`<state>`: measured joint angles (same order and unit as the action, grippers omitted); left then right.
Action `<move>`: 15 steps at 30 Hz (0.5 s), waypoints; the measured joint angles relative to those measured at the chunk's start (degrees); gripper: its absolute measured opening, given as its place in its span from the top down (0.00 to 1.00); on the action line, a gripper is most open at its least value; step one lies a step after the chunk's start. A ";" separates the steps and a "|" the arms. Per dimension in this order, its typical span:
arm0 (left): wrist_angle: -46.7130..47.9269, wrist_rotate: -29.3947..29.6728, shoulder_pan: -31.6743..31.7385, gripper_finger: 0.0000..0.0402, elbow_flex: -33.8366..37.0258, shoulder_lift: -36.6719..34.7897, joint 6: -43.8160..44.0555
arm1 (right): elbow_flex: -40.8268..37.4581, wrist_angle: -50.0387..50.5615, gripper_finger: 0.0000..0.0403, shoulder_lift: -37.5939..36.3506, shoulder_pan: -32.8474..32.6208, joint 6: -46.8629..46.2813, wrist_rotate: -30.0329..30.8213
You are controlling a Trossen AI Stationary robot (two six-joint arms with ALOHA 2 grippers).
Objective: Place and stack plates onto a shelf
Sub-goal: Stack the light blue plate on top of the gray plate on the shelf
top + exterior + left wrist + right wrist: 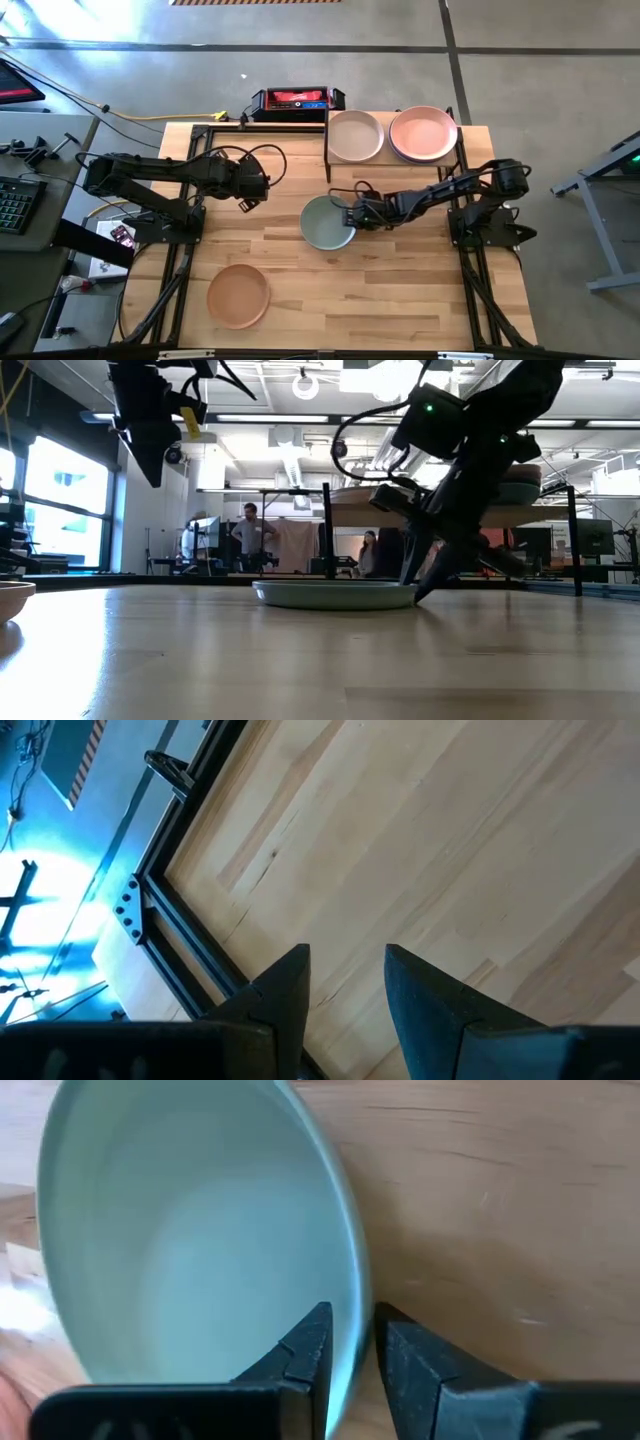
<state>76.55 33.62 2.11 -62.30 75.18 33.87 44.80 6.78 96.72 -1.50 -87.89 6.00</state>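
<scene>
A sage green plate (322,224) lies flat on its base in the middle of the table; it also shows in the low view (330,592) and the right wrist view (190,1230). My right gripper (349,213) (352,1350) is at its right-hand rim, closing on it. A peach plate (238,295) rests on the table near the near edge. On the shelf (386,152) at the far edge sit a beige plate (355,135) and a pink plate (423,133). My left gripper (260,186) (347,970) hovers open above the table's left part, holding nothing. My right gripper is closing on the sage green plate's rim (356,1315) on the side toward the table's right edge, with one finger (305,1350) inside the plate and the other outside. The fingers (415,588) slant down from above and the right. The plate still lies flat on the table.
A black and red box (297,100) sits beyond the table's far edge, left of the shelf. Bare wood lies between the two plates on the table and along the near right part. People stand in the room far behind the table (248,530).
</scene>
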 joint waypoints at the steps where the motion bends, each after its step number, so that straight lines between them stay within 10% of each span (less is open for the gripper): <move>1: 0.04 -0.01 0.00 0.70 0.00 0.00 -0.02 | 0.32 0.12 0.84 0.18 0.00 0.53 0.00; 15: 0.06 -0.01 -0.01 0.70 0.00 0.00 -1.09 | 1.81 3.85 1.00 0.14 0.02 3.02 -1.65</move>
<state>76.61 33.61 2.10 -62.30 75.18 32.77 46.61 10.63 96.86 -1.48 -84.87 4.35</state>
